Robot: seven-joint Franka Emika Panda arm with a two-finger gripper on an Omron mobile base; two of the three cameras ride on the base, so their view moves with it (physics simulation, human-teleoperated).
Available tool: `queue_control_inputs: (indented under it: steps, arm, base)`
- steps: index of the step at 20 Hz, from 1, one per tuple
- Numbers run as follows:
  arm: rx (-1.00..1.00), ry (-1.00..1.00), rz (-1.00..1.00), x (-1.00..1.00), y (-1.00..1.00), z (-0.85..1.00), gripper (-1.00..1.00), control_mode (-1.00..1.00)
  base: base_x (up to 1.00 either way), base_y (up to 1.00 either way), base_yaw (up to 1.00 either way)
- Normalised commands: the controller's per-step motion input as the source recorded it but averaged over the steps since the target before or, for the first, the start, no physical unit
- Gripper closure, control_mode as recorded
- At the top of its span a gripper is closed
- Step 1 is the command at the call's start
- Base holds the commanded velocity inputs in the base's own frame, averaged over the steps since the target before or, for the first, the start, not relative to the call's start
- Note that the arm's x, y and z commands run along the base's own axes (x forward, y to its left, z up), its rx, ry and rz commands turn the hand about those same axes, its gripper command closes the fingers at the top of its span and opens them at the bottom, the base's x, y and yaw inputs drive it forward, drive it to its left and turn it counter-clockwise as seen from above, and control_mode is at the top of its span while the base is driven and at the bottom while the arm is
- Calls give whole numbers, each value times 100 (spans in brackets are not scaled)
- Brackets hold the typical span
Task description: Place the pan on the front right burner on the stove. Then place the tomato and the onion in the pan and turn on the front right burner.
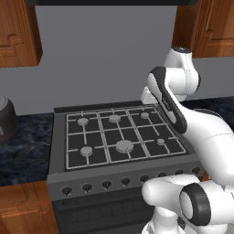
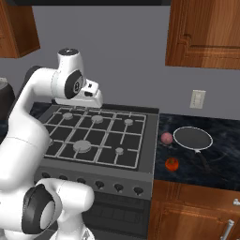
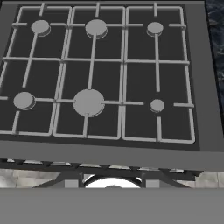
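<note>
At the far left of the left base view we see a dark round pot (image 1: 5, 119) standing on the dark speckled table (image 1: 25, 153), just beside the stove (image 1: 58, 151). The stove fills the middle: a dark grey range with six grey burner caps under light-grey grates (image 1: 103, 135) and a row of black knobs (image 1: 106, 184) along its front. The widest cap (image 1: 124, 146) sits front and centre. To its right is the front right burner (image 1: 160, 141), a small flat cap, bare under the grate bars. In the hand view we look down on the same grid, with that burner (image 3: 157, 105) at the lower right of the six.

Our arm (image 1: 171, 103) rises over the right side of the stove in the left base view; in the right base view it stands at the left, and the hand (image 2: 86, 96) hangs above the back left part of the grates. Its fingers are not clear in any of the pictures, so we cannot tell whether the hand is released or clenched; nothing can be seen in it.

Further right, in the right base view, the table (image 2: 220, 164) carries the rest. The onion (image 2: 167, 138) lies nearest the stove's right edge. Just right of it, close but apart, sits the pan (image 2: 192, 138), upright, with its dark handle (image 2: 205, 161) pointing toward the front of the table. The tomato (image 2: 172, 164) lies in front of the onion, near the table's front edge. Above on the wall are a pale outlet (image 2: 198, 99) and a wooden cabinet (image 2: 206, 33).
</note>
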Motion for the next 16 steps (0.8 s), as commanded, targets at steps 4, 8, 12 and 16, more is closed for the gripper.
queue_control_inputs:
  steps: [4,8,12,16]
  arm:
    - [0,-2,0,0,-3,0,-100,-100]
    - [0,-1,0,0,-22,0,-100,-100]
    - [0,0,0,0,-38,0,-100,-100]
    - [0,0,0,0,-48,0,-100,-100]
  base:
    - [0,0,0]
    - [0,0,0]
    - [0,0,0]
    - [0,0,0]
